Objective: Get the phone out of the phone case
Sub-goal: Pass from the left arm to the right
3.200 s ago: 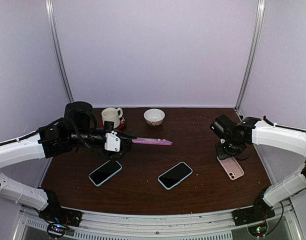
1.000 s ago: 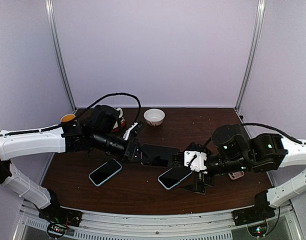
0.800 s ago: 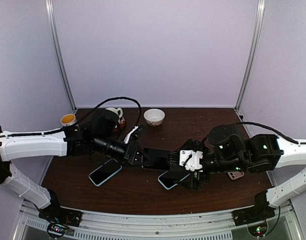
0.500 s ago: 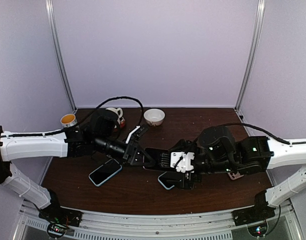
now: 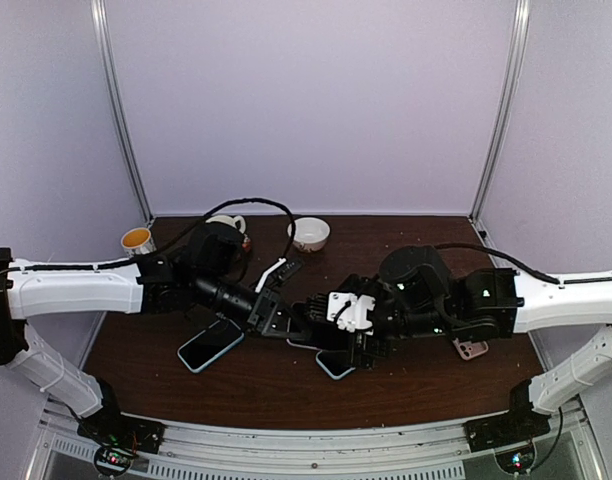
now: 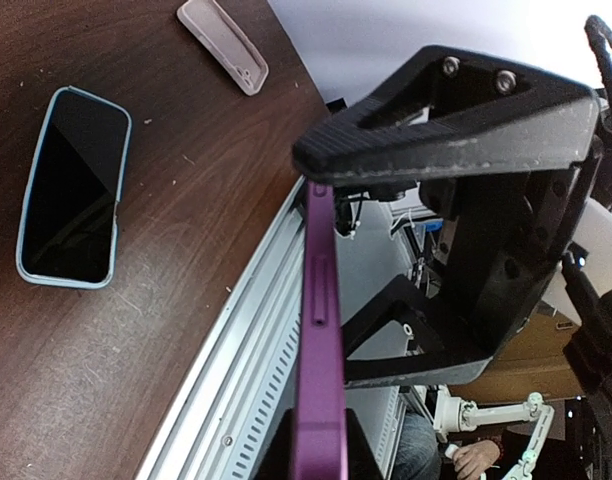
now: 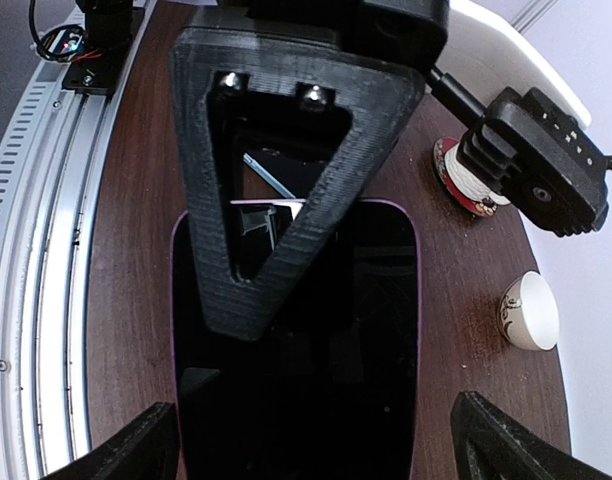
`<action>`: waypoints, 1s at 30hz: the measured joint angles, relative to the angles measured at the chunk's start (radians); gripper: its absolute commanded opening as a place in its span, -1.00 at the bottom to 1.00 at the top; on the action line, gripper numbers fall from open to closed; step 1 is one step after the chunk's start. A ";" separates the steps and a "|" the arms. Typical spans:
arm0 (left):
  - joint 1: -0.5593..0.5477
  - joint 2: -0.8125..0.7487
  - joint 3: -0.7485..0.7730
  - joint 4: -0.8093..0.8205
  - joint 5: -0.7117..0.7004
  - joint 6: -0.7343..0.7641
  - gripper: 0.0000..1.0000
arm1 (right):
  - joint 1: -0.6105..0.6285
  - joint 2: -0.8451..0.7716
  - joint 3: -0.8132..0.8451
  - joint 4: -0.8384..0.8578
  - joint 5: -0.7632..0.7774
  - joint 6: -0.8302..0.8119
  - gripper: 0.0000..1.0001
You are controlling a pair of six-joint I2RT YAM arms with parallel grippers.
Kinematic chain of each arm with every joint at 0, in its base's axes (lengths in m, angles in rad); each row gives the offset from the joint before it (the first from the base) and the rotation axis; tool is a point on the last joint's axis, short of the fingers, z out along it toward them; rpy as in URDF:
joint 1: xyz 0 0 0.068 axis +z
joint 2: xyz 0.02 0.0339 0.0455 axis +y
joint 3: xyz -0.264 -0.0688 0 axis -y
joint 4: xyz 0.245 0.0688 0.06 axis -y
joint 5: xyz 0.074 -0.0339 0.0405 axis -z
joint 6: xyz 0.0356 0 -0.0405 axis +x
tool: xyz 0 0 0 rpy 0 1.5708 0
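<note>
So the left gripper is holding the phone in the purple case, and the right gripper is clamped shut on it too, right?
Not quite. The left gripper does hold the phone in the purple case, but the right gripper is open: the right wrist view shows its fingers wide apart, either side of the phone.

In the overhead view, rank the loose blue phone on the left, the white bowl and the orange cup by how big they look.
Largest to smallest:
1. blue phone
2. white bowl
3. orange cup
The bowl and cup sit farther back, which may shrink them slightly.
</note>
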 measured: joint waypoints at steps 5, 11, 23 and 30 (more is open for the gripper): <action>0.000 0.014 0.017 -0.007 0.011 0.019 -1.00 | -0.010 0.002 0.000 0.002 -0.019 0.010 0.73; 0.000 0.016 0.019 -0.017 0.012 0.029 -1.00 | -0.013 0.019 0.000 -0.010 -0.041 0.033 0.40; 0.000 0.032 0.029 -0.024 0.023 0.028 -0.69 | -0.013 0.021 0.009 -0.038 -0.040 0.057 -0.12; 0.002 0.056 0.079 -0.043 0.018 0.047 0.01 | -0.038 0.002 0.007 -0.062 -0.019 0.155 -0.24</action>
